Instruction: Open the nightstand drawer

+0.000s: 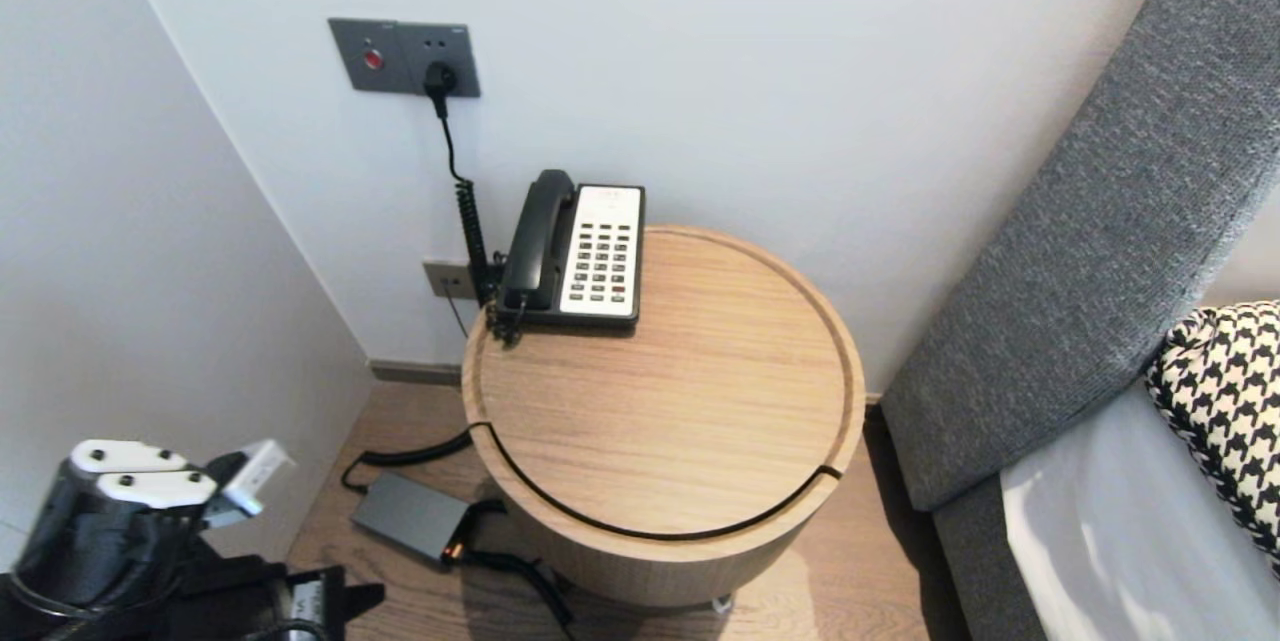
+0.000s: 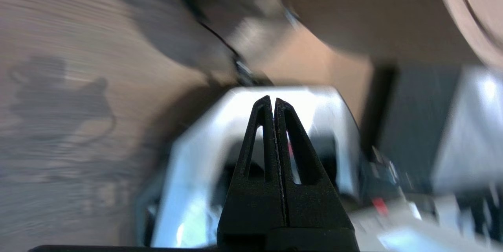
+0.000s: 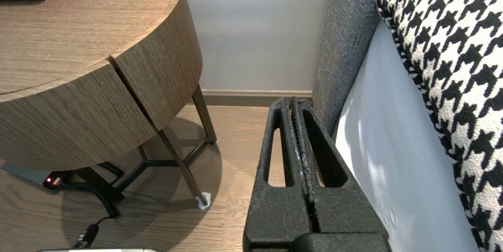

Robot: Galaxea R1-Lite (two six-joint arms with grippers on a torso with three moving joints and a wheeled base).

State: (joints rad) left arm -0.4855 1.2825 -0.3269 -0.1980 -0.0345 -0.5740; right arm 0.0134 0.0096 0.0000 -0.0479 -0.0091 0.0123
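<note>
The left gripper (image 2: 272, 102), fingers pressed together and empty, is hanging low off the round bedside surface's (image 1: 850, 391) front-left edge and is probably best kept clear of the power adapter (image 1: 412, 516), while the right gripper (image 3: 292, 104), equally closed, is idling by the bed (image 1: 1090, 531).

Round wooden side table (image 1: 700, 421) is standing on the wood floor (image 1: 880, 561) in the corner, on thin dark metal legs (image 3: 180, 165). Black-and-white telephone (image 1: 600, 256) is sitting on the tabletop at the far left edge, against the wall, handset (image 1: 537, 236) resting in its cradle. Its coiled cord (image 1: 470, 221) is hanging off the rim. Grey power adapter (image 1: 412, 517) is lying flat on the floor just beside the table's left side, black cables (image 1: 410, 454) trailing from it under the table.
</note>
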